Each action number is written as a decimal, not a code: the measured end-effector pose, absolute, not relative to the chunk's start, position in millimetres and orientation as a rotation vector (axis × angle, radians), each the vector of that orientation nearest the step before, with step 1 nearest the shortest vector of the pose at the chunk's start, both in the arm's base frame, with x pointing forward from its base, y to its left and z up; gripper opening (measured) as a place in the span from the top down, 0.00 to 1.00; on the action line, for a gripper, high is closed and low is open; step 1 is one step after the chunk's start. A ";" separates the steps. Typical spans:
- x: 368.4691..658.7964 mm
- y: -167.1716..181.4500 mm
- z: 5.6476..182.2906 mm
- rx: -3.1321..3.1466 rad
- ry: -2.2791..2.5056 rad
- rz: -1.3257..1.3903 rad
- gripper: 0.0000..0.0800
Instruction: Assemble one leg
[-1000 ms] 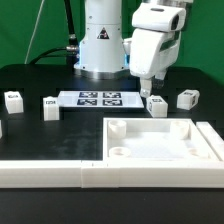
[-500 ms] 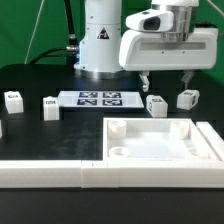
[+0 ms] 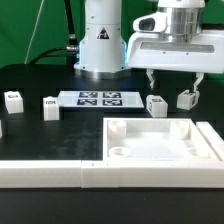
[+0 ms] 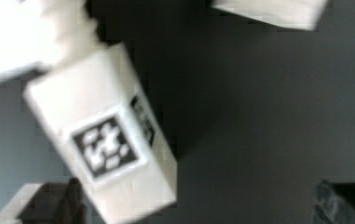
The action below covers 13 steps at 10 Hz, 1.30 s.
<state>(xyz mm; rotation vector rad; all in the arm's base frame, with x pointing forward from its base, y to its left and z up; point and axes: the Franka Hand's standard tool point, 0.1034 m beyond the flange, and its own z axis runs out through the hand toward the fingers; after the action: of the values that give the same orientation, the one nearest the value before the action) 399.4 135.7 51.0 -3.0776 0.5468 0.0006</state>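
Note:
Several small white legs with tags lie on the black table: one (image 3: 157, 104) and another (image 3: 187, 99) under my gripper, two more at the exterior view's left (image 3: 50, 106) (image 3: 13, 100). My gripper (image 3: 174, 88) hovers just above the two right-hand legs, open wide and empty. In the wrist view a tagged leg (image 4: 103, 130) lies close to one finger (image 4: 49, 205), and the gripper (image 4: 200, 205) holds nothing. Another white block (image 4: 280, 10) shows at that view's edge.
The marker board (image 3: 98, 98) lies in front of the robot base. The large white square panel with a raised rim (image 3: 205, 140) sits in front of the legs. A long white bar (image 3: 60, 175) lies along the front edge.
The gripper has turned about its vertical axis, so both fingers now show spread wide. It has shifted toward the exterior view's right, over the two right-hand legs.

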 end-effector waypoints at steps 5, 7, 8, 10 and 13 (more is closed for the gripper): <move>364.7 161.0 40.9 -2.774 1.309 -0.023 0.19; 369.0 155.4 41.5 -2.775 1.303 -0.022 0.19; 368.4 156.7 41.4 -2.777 1.298 -0.022 0.19; 369.4 152.9 41.1 -2.815 1.215 0.008 0.19; 375.7 150.7 43.2 -2.804 1.051 0.185 0.19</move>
<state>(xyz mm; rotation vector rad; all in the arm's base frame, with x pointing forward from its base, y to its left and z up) 375.7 150.7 43.2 -2.8040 1.0511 0.1846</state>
